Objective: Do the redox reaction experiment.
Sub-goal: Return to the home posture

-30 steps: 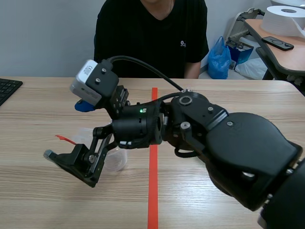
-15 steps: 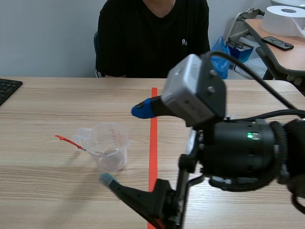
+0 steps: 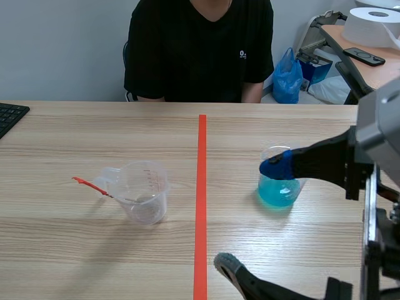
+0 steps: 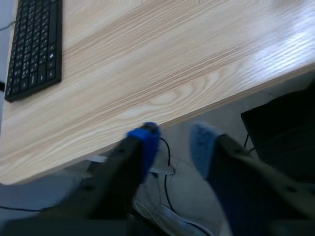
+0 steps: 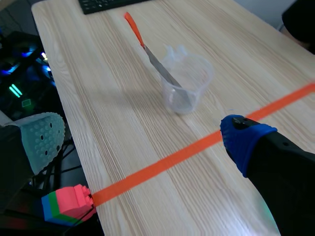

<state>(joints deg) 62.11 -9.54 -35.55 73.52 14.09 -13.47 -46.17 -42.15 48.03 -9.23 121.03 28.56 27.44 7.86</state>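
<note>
Beaker of blue liquid [image 3: 278, 190]: where does it stand? asks the first.

On the worktop [image 3: 75, 250], right of the tape line [image 3: 201, 187], answers the second. A second ago the right arm lay across it and hid it. That arm was stretched past the line, with the right claw [image 3: 250, 215] down at the measuring cup [image 3: 145, 199]. Half a second ago it was swinging back over the middle. Now it is on its own side, and the beaker shows.

And the cup?

It has not shifted. It stands upright left of the line, and the spoon [image 3: 94, 185] leans in it with its red handle out over the rim. The second judges that the visit to the cup is finished and the blue liquid comes next.

Does the claw grip anything?

No. Its fingers are spread wide, and the right wrist view shows nothing held between them. One blue pad [image 3: 275, 166] overlaps the beaker in the scene view, but whether it touches cannot be told. The left claw [image 4: 174, 145] is released too, hanging empty off the worktop's edge, with the keyboard [image 4: 34, 44] further along.

The count?

One beaker, one cup, one spoon, two claws, one keyboard, one tape line, and one person [image 3: 200, 50] seated across.
</note>
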